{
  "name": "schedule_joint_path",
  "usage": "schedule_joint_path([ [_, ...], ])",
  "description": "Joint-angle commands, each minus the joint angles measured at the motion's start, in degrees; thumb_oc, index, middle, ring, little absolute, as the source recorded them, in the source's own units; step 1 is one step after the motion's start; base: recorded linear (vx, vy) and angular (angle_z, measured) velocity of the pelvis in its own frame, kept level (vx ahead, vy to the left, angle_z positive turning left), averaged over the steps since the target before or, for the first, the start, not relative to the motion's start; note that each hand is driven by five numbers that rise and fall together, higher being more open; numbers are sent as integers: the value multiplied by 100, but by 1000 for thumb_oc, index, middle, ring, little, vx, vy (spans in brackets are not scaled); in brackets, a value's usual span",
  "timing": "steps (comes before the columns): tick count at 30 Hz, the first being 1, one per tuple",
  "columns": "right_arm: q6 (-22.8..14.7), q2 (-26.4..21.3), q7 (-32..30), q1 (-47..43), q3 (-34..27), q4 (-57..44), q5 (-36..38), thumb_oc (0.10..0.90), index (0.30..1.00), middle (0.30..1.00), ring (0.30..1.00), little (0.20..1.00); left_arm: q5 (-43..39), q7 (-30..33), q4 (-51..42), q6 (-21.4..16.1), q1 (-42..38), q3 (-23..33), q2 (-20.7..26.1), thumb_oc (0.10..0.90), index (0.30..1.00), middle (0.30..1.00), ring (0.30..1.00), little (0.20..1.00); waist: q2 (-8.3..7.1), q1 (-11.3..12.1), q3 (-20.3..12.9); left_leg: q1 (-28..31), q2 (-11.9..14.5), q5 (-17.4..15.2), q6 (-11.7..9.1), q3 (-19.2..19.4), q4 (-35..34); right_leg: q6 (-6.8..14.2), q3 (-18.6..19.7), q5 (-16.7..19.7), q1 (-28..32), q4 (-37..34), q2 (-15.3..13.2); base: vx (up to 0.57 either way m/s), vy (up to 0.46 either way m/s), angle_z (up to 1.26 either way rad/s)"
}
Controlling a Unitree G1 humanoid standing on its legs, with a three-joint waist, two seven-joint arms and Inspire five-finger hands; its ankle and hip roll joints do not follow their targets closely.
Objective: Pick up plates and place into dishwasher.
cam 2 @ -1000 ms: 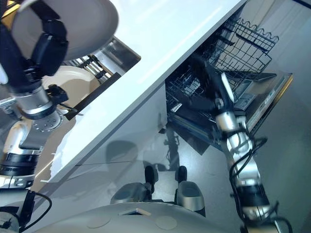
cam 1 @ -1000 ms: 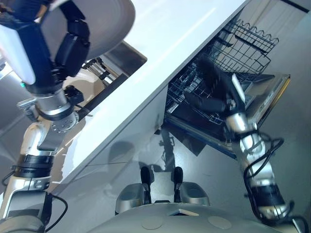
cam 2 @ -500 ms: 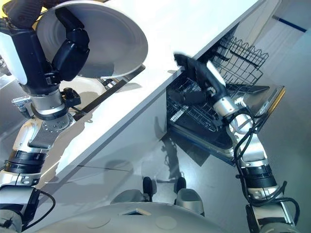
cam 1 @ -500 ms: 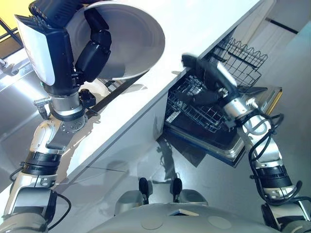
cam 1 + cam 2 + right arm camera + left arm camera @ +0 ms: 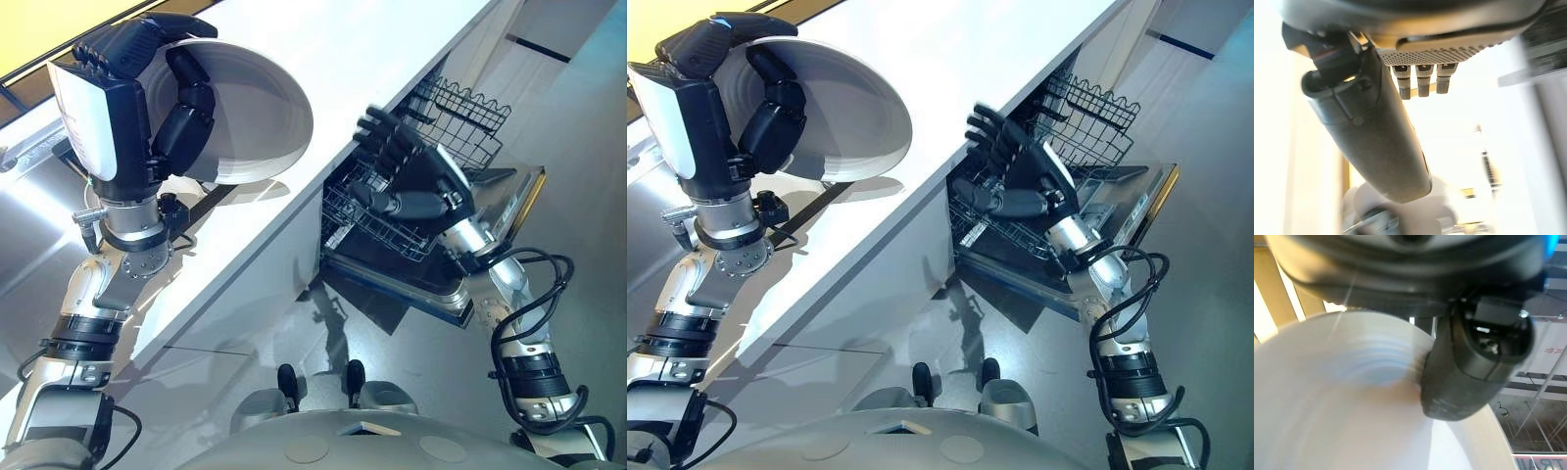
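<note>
At about 10 o'clock the left hand (image 5: 147,108) grasps a white plate (image 5: 257,117) by its rim, thumb on the inner face, raised above the white counter (image 5: 333,69). At 3 o'clock the right hand (image 5: 416,176) is released, fingers straight, holding nothing, in front of the open dishwasher (image 5: 431,235) with its wire racks (image 5: 460,108).

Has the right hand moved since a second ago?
Yes. The right hand, open, has risen from down in the dishwasher rack to the white counter edge above it.

1 plate (image 5: 250,113), 1 dishwasher (image 5: 460,235) (2 wire racks (image 5: 460,113) inside), 1 countertop (image 5: 333,69).
</note>
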Motion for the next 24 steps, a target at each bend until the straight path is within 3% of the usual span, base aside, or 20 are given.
schedule_joint_path([
  [1,-1242,118,-137,-569,-527,-636,49,800,900,900,900,900,-143,171,394,98,-739,-36,-62,100,300,300,300,200,83,14,-670,61,-149,-752,37,-35,6,177,-199,-869,-166,603,253,0,0,0],
  [8,-806,68,70,-654,-480,-886,225,800,900,900,900,900,-139,34,438,146,-735,-137,-229,100,300,300,300,200,86,17,-707,86,-171,-761,48,-75,6,162,-194,-887,-151,628,259,0,0,0],
  [16,-318,134,67,-892,-33,-860,578,800,900,900,900,900,-126,-130,389,149,-906,-475,-344,100,300,300,300,200,70,83,-728,105,-191,-757,44,-134,6,149,-249,-886,-109,616,246,0,0,0],
  [24,-237,435,-606,-1230,490,-777,616,800,900,900,900,900,-96,-168,378,362,-1321,-1059,-480,100,300,300,300,200,74,133,-760,125,-209,-770,43,-181,6,146,-290,-878,-63,573,244,9,-2,2],
])
